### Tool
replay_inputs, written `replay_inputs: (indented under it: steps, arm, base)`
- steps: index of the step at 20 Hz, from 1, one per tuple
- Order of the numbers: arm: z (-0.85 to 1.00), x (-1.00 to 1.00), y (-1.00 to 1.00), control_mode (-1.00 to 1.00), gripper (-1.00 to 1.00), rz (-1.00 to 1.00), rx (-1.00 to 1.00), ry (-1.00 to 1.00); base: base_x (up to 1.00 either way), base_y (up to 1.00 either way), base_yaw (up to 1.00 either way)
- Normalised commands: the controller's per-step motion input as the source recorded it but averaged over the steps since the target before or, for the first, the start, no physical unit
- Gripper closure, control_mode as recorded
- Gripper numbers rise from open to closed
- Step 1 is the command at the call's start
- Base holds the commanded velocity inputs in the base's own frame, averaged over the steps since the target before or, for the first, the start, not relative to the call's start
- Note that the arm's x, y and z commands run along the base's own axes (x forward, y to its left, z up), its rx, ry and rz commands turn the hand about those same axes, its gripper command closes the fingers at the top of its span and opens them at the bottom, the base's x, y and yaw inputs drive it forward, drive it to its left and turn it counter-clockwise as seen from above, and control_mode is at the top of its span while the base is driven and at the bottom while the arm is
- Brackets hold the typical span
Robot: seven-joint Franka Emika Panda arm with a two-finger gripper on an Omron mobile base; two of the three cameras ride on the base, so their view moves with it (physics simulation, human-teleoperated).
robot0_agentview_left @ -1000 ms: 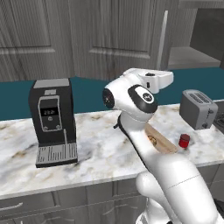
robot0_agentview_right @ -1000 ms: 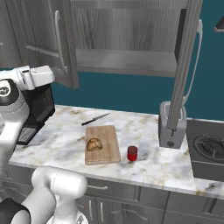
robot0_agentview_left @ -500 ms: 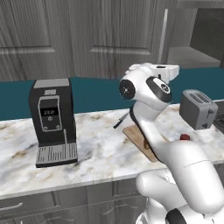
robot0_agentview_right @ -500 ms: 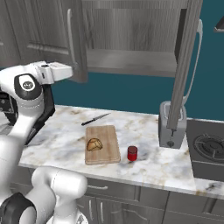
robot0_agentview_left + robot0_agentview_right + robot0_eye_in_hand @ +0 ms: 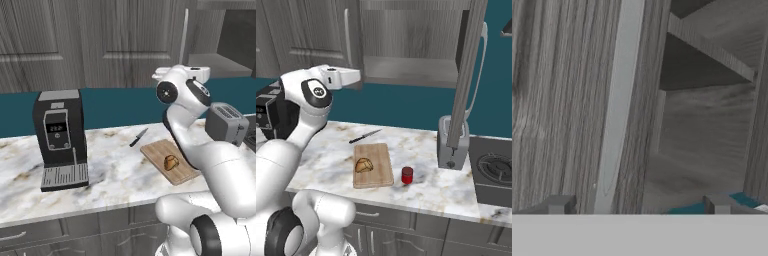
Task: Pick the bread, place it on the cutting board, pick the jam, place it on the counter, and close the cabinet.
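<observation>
- On the marble counter (image 5: 426, 192) the first steps look done: the bread (image 5: 363, 165) lies on the cutting board (image 5: 378, 172), and the jam (image 5: 407, 175) stands upright just beside the board's right edge, touching neither board nor toaster (image 5: 452, 145).
- By my reading only the cabinet (image 5: 406, 40) is left. Its right door (image 5: 466, 75) stands swung out toward the room, edge-on above the toaster, with the shelf inside in sight.
- The gripper (image 5: 637, 207) is raised to cabinet height, fingers spread wide with nothing between them. In the hand view they frame the partly open left door's long silver handle (image 5: 619, 100), with the open cavity off to the side.
- That places the hand near the left side of the opening, well apart from the open right door.
- Handling, as a judgement: the door is a stiff, flat panel on hinges, so it should swing freely and needs a push, not a pinch.
- The best contact is probably the outer face near the free edge, far from the hinge, or its bar handle (image 5: 483, 70).
- The face looks smooth, so a fingertip may slide; a flat, broad contact suits it.
- Risk: the arm must clear the toaster and the door's edge while reaching round it.
</observation>
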Motion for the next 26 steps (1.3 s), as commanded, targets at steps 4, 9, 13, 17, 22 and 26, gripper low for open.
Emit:
replay_inputs:
  steps: [4, 9, 13, 17, 22, 26]
  arm:
    - [0.00, 0.42, -0.46, -1.00, -1.00, 0.10, 0.00, 0.00]
    - [-0.01, 0.44, -0.32, -1.00, -1.00, 0.08, 0.00, 0.00]
    - [-0.04, 0.41, -0.18, -1.00, -1.00, 0.06, 0.00, 0.00]
    - [-0.04, 0.33, -0.12, -1.00, -1.00, 0.06, 0.00, 0.00]
    - [-0.01, 0.07, -0.01, -1.00, -1.00, 0.07, 0.00, 0.00]
    - [0.00, -0.28, 0.00, -1.00, -1.00, 0.07, 0.00, 0.00]
  base:
    - [0.00, 0.00, 0.00]
    - [0.00, 0.00, 0.00]
    - [0.00, 0.00, 0.00]
    - [0.00, 0.00, 0.00]
    - [0.00, 0.00, 0.00]
    - [0.00, 0.00, 0.00]
